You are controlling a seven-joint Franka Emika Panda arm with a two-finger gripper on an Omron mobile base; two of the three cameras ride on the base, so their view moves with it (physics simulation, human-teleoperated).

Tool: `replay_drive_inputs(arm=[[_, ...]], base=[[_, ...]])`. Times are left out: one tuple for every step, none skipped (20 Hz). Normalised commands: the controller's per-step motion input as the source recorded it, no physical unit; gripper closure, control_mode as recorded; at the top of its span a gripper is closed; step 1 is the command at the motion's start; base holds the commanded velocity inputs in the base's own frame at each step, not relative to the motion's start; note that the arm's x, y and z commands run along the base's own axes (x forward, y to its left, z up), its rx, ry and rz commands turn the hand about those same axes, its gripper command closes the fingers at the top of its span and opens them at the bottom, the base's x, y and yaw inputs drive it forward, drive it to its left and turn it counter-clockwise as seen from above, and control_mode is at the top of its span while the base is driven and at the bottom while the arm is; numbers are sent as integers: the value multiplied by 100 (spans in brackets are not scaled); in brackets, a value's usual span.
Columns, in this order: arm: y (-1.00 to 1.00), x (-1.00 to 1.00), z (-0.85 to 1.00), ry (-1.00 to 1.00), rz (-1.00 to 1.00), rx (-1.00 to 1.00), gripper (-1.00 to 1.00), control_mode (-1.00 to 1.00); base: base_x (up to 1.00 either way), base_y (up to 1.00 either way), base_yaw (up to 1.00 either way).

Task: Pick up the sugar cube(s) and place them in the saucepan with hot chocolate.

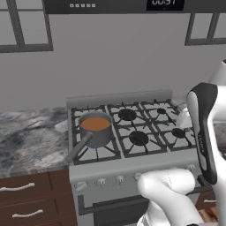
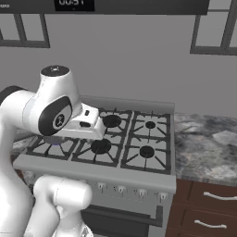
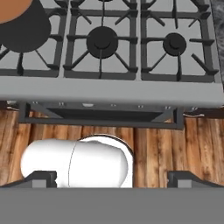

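Observation:
The saucepan with hot chocolate (image 1: pixel 96 129) is a small grey pan with orange-brown liquid. It stands on the stove's front left burner, its dark handle pointing toward the front left. In the hand view the saucepan (image 3: pixel 24 28) is cut off by the top left corner. My gripper (image 3: pixel 113 180) hangs over the stove's front edge and looks down. It is open, its two dark fingertips (image 3: pixel 40 178) stand wide apart, and nothing is between them. The white hand (image 2: pixel 88 122) hovers near the middle of the stove's width. The sugar cubes are out of view.
The grey stove (image 1: pixel 132 156) has several black burners under grates, knobs along its front and an oven handle (image 3: pixel 100 117) below. Marbled counters (image 1: pixel 31 137) (image 2: pixel 208 148) flank it, with brown drawers beneath. Wooden floor (image 3: pixel 175 148) lies in front.

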Motion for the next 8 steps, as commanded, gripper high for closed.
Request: replay_drive_inputs(arm=[[0,-39,-5,0,0,5,-100,-100],[0,-39,-1,0,0,4,-100,-100],[0,-37,0,0,0,4,-100,-100],[0,-37,0,0,0,4,-100,-100],[0,-40,0,0,0,4,-100,-100],[0,-39,0,0,0,3,-100,-100],[0,-40,0,0,0,3,-100,-100],[3,-39,0,0,0,1,-100,-100]], base=[[0,0,0],[0,0,0],[0,0,0],[0,0,0],[0,0,0],[0,0,0],[0,0,0],[0,0,0]])
